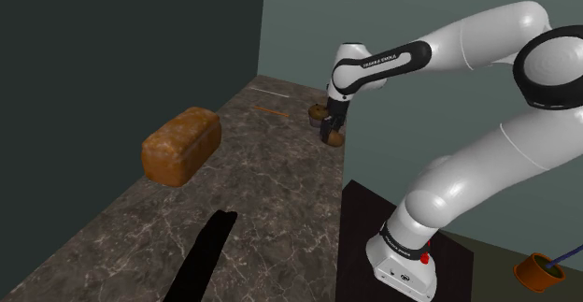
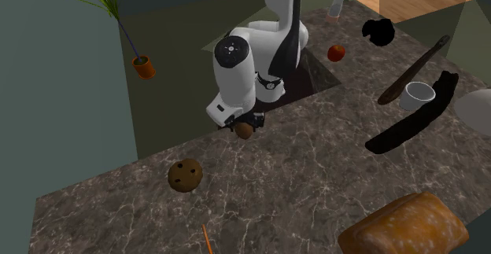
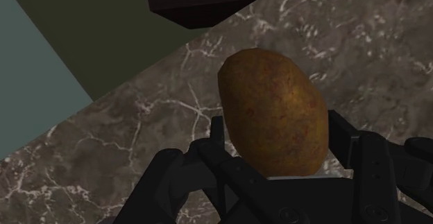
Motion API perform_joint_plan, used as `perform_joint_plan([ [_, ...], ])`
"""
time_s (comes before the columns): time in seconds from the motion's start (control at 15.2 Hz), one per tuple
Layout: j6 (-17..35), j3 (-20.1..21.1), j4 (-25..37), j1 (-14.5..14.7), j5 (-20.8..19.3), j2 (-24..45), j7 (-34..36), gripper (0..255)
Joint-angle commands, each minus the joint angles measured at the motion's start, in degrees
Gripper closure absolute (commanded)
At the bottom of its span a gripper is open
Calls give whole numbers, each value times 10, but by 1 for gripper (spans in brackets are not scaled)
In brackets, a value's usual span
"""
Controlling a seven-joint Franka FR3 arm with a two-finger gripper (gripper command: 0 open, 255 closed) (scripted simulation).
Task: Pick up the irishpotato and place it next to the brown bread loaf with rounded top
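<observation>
Potato [image 3: 273,101], just one, sits pinched in the hand [image 3: 277,128]; one bread loaf [image 1: 181,145] lies well apart.

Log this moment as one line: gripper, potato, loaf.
gripper: shut on potato | potato: near counter edge, lift unclear | bread loaf: apart from potato | placement: pending

Shoulder beside stand [image 1: 360,239], second opposite, sharing counter [image 1: 262,193]; wrist at hand [image 3: 277,127].
</observation>
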Motion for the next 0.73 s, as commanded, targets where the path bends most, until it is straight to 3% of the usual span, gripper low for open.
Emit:
perform_joint_plan([
  [0.0,-20,2,10,0,-1,-10,2,255],
  [0.66,-105,8,63,-1,-1,-42,6,255],
])
